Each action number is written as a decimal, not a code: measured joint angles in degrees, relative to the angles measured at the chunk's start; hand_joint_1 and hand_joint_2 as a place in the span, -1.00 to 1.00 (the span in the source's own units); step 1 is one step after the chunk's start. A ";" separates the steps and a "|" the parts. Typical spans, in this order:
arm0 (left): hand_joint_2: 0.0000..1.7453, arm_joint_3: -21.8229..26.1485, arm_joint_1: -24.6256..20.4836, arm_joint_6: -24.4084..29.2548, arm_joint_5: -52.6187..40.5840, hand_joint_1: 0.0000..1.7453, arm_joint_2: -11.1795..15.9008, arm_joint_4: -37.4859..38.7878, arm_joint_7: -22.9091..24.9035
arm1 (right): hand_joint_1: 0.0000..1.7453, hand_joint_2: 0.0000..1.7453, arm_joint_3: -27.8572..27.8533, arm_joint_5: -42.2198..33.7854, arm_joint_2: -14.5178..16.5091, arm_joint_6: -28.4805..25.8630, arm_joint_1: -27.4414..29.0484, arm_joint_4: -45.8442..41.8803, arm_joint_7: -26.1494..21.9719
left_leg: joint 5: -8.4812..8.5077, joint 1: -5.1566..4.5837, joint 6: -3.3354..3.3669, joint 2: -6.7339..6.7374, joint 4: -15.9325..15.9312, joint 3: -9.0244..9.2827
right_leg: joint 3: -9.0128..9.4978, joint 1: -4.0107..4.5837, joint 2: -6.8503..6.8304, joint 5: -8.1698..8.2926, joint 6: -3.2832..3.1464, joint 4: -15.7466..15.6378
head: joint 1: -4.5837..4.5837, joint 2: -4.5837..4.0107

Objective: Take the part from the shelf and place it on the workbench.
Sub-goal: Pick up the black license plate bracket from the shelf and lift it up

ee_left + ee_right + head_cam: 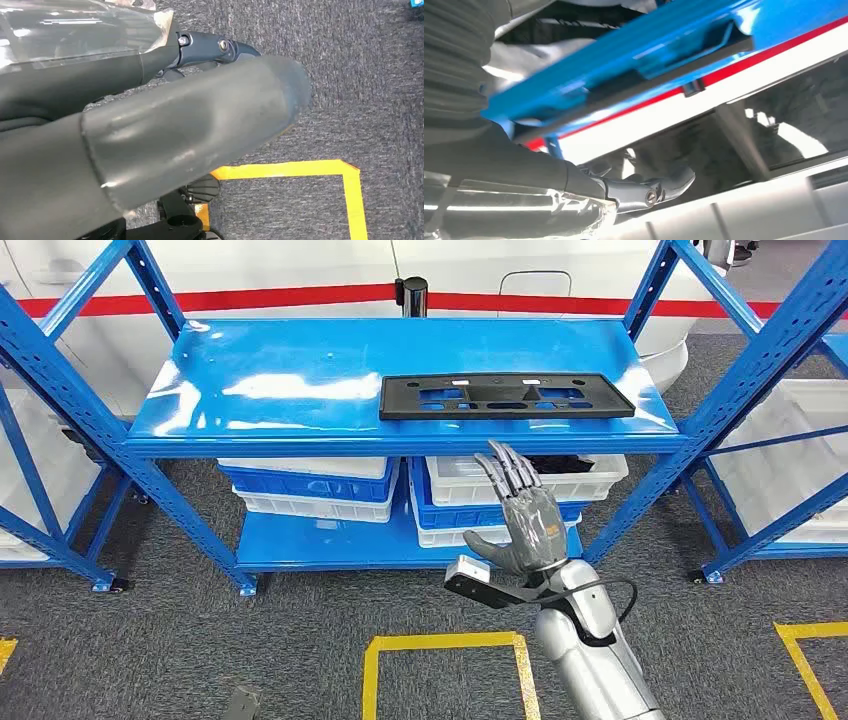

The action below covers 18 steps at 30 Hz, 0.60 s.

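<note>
Floor: grey carpet (pixel 300 660), marked with yellow tape outlines (pixel 445 642) at 6 o'clock and at the 4 o'clock corner of the head view. A white car behind a red barrier tape is seen behind the racking.

Shelf (pixel 300 390): blue steel racking with a glossy blue top deck, seen across the upper middle of the head view; blue uprights are seen at 9 o'clock and 3 o'clock. Further racking with white bins is partly seen at both edges.

Lower deck: stacked blue and white crates (pixel 310 485) are stored under the top deck at the left, and a second stack (pixel 520 490) at the right, the uppermost white crate holding dark items that cannot be made out.

Part (pixel 505 396): a flat black rectangular plastic panel with cut-outs, laid flat on the top deck toward its right end, near the front edge. In the right wrist view its underside edge (pixel 634 82) is seen over the shelf lip.

Left hand (pixel 190 135): seen close up in the left wrist view above the carpet and yellow tape; its state cannot be told.

Right hand (pixel 520 520): raised at 5 o'clock from the part, below and in front of the shelf edge, fingers spread and extended upward, nothing held, apart from the part.
</note>
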 joint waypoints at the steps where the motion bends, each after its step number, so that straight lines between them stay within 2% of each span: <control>1: -1.00 0.00 0.00 0.00 0.00 -1.00 0.00 0.00 0.00 | -1.00 1.00 0.00 0.00 0.00 0.00 0.00 0.00 0.00 | 0.00 0.00 0.00 0.00 0.00 0.00 | 0.00 0.00 0.00 0.00 0.00 0.00 | 0.00 0.00; 18: -1.00 0.00 0.00 0.00 -0.03 -1.00 0.01 0.00 0.01 | -1.00 1.00 0.21 0.08 -0.03 0.13 -0.22 0.01 0.08 | 0.00 0.00 0.00 0.00 0.00 0.00 | 0.00 0.00 0.00 0.00 0.00 0.00 | 0.01 0.00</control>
